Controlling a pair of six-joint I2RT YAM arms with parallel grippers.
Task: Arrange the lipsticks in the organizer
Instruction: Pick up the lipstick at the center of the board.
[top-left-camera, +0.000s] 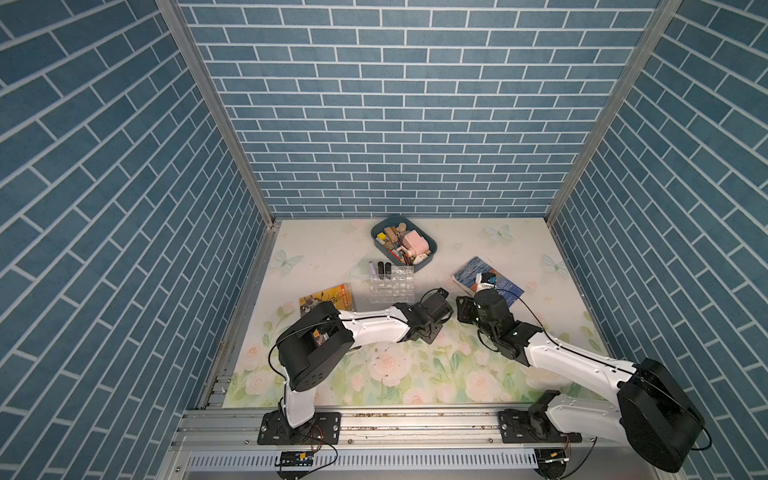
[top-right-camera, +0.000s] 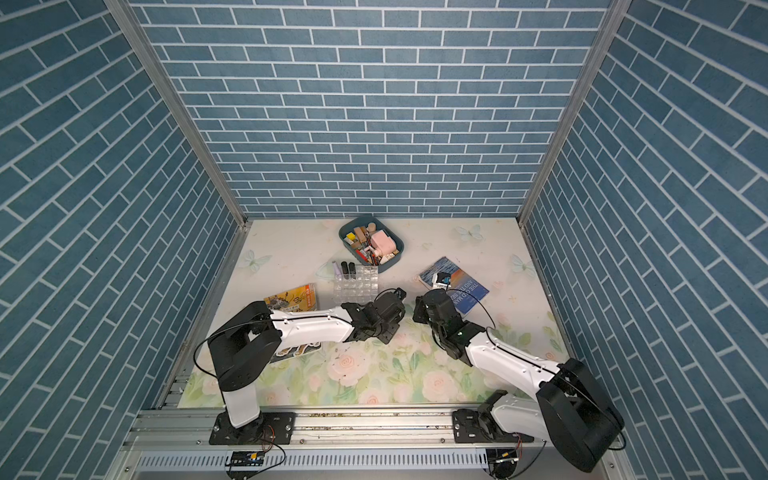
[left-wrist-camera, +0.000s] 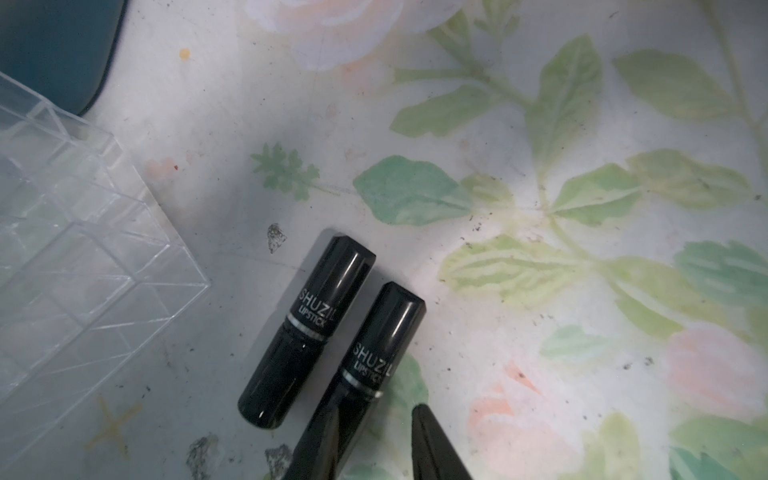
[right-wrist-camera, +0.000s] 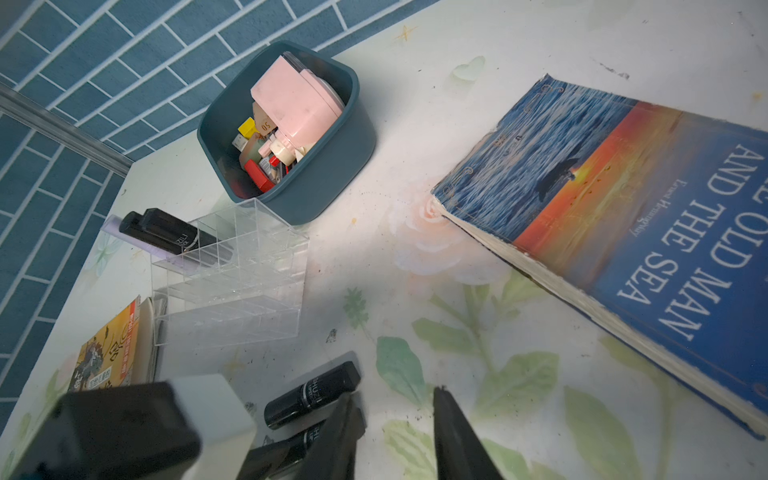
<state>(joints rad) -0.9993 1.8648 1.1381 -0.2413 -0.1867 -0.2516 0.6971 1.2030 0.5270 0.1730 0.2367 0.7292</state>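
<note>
Floral table (top-left-camera: 415, 374) under both arms. Blue book (right-wrist-camera: 623, 216) lies flat off the outer side of the right gripper (right-wrist-camera: 395, 392). Yellow book (top-left-camera: 326, 297) sits off the outer side of the left gripper (left-wrist-camera: 376, 415), partly under that arm. Blue-grey tray (top-left-camera: 428, 259) of odds and ends is well ahead of both grippers.

Organizer (top-left-camera: 390, 286) is just ahead of the left gripper, off to its outer side. Lilac lipstick (top-left-camera: 376, 271) and two black lipsticks (top-left-camera: 381, 268) stand upright in the row farthest from the grippers.

First loose lipstick (left-wrist-camera: 307, 332) and second loose lipstick (left-wrist-camera: 380, 340) lie flat side by side between the two grippers.

Left gripper fingers are parted around the second loose lipstick's base: one finger against it, a gap to the other, not clamped. Right gripper fingers are parted with nothing between them, both well above the table, clear of the loose pair.
</note>
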